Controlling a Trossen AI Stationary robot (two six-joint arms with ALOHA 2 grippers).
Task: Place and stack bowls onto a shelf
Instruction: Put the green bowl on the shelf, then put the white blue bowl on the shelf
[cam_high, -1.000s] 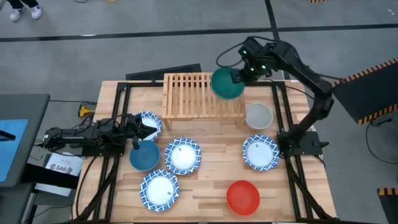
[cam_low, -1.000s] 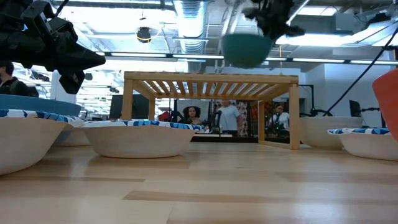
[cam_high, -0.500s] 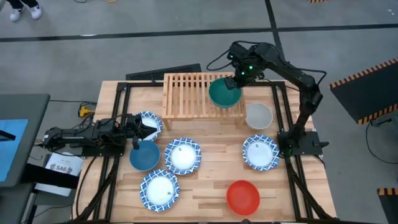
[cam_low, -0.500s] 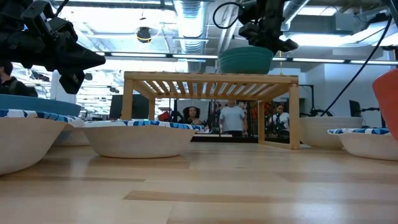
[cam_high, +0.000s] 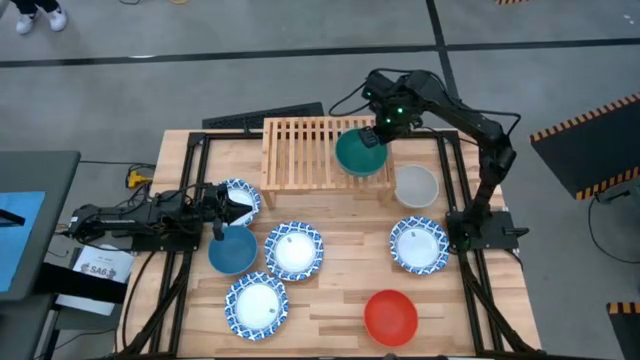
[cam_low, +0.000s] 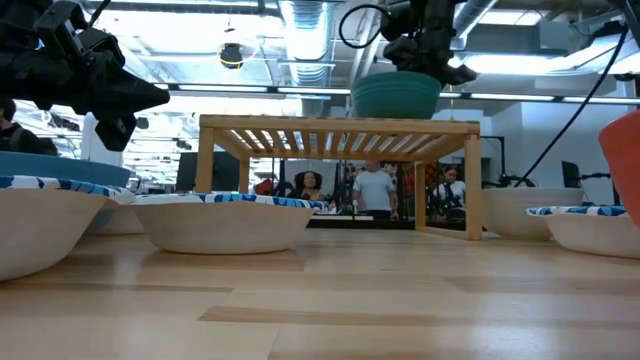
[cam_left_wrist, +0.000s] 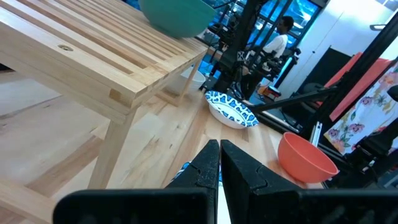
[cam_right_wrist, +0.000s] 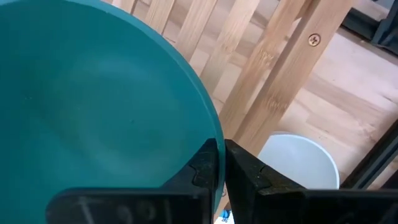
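Observation:
The green bowl (cam_high: 358, 153) stands on the right end of the light-wood shelf (cam_high: 305, 152), its base on the slats (cam_low: 395, 97). My right gripper (cam_high: 377, 136) comes down over the bowl's far right side and is opening to let it go. My left gripper (cam_high: 222, 207) is shut with nothing in it. It waits at the table's left, pointing level above a patterned bowl (cam_high: 242, 197) and the blue bowl (cam_high: 232, 250). The other bowls lie on the tabletop. My right gripper straddles the green bowl's rim (cam_right_wrist: 215, 134) on its far right side, one finger (cam_right_wrist: 204, 167) inside the bowl and the other outside. The fingers point steeply down from above. The bowl sits upright with its base on the shelf's slatted top.
On the tabletop are the white bowl (cam_high: 415, 186) just right of the shelf, patterned bowls (cam_high: 418, 245) (cam_high: 293, 250) (cam_high: 257, 305) and the red bowl (cam_high: 390, 315) near the front. The shelf's left part is bare. People stand in the room behind the table.
My right gripper has come down and toward the table's near-left with the green bowl. The bowl hung in the air above the shelf's right end. It now rests level on the shelf's right end.

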